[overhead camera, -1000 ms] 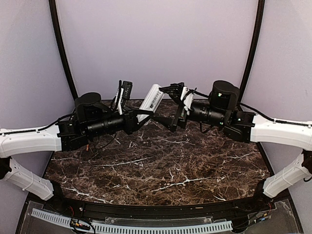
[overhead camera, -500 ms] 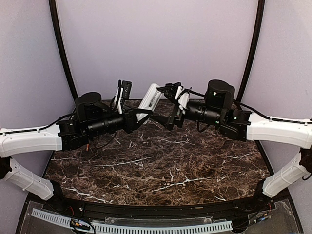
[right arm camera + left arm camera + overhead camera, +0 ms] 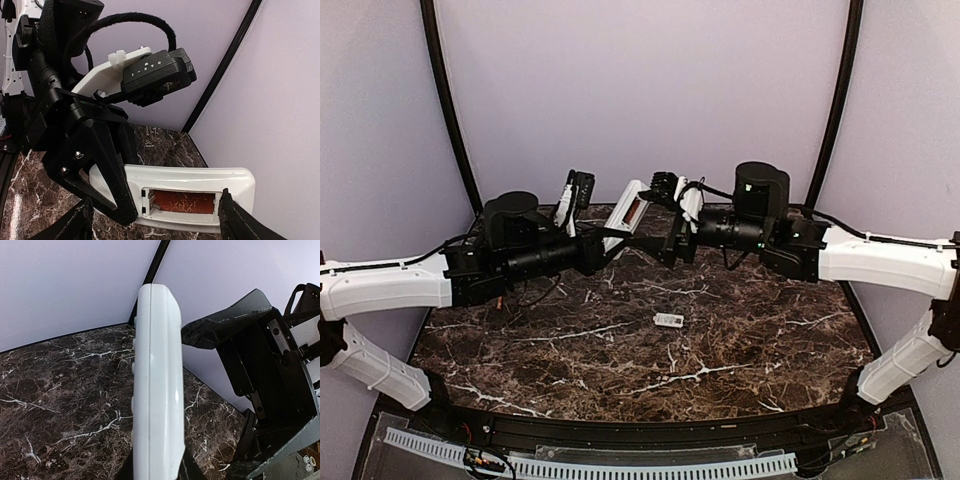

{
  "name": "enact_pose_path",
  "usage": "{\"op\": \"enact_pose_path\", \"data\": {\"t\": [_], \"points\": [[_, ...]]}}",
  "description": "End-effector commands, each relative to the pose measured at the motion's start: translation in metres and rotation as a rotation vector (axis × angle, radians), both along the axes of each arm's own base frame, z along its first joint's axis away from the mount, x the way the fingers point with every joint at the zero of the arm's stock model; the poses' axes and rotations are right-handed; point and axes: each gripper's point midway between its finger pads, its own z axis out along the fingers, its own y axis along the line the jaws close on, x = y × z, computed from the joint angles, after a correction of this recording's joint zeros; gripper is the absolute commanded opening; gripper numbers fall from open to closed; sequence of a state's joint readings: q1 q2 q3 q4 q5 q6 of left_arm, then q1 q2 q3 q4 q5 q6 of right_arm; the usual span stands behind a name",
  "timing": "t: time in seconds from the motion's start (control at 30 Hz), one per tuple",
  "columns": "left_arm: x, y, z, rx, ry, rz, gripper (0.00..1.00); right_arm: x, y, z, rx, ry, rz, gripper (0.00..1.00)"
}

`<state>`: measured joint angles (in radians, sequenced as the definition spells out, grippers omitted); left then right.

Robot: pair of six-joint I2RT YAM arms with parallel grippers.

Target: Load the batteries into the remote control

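The white remote control [image 3: 628, 212] is held up over the back of the table, my left gripper [image 3: 610, 240] shut on its lower end. In the left wrist view its slim edge [image 3: 157, 390] rises from my jaws, which it mostly hides. In the right wrist view its back [image 3: 200, 180] faces me, with an uncovered battery compartment [image 3: 182, 201] that is orange-red inside, holds a spring and is empty. My right gripper [image 3: 155, 215] stands open, its fingers spread wide either side of the remote. The batteries are out of view.
A small flat white piece [image 3: 668, 320] lies on the dark marble table [image 3: 620, 370] near its middle. Purple walls and black corner posts close in the back. Both arms meet over the table's far edge.
The small white piece has appeared on the table below the grippers. The right gripper has shifted left toward the remote and its jaws have narrowed a little. The remote's compartment now shows uncovered.
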<state>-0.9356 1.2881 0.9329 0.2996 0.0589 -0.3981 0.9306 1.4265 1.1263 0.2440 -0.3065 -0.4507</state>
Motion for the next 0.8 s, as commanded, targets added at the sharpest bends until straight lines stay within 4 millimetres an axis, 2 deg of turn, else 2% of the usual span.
{"op": "enact_pose_path", "data": {"t": [0.0,0.1,0.23,0.37,0.6,0.7,0.77], "points": [[0.022,0.008,-0.013,0.053,0.063,0.102,0.0,0.012,-0.001,-0.032,-0.019,0.127,0.01,0.84],[0.04,0.025,-0.039,0.107,0.124,0.193,0.0,0.024,-0.004,-0.041,-0.018,0.196,0.0,0.84],[0.049,0.038,-0.053,0.157,0.115,0.242,0.0,0.021,-0.01,-0.042,-0.017,0.242,0.021,0.84],[0.05,0.041,-0.063,0.19,0.115,0.248,0.0,0.018,-0.015,-0.039,-0.02,0.29,0.028,0.85],[0.041,0.037,-0.065,0.245,0.082,0.175,0.0,0.009,-0.026,-0.02,-0.048,0.256,0.037,0.87],[0.031,0.036,-0.065,0.282,0.076,0.107,0.0,0.009,-0.034,-0.015,-0.099,0.134,0.015,0.89],[0.019,0.032,-0.067,0.306,0.093,0.033,0.0,0.005,-0.04,-0.021,-0.161,0.013,0.012,0.9]]}}
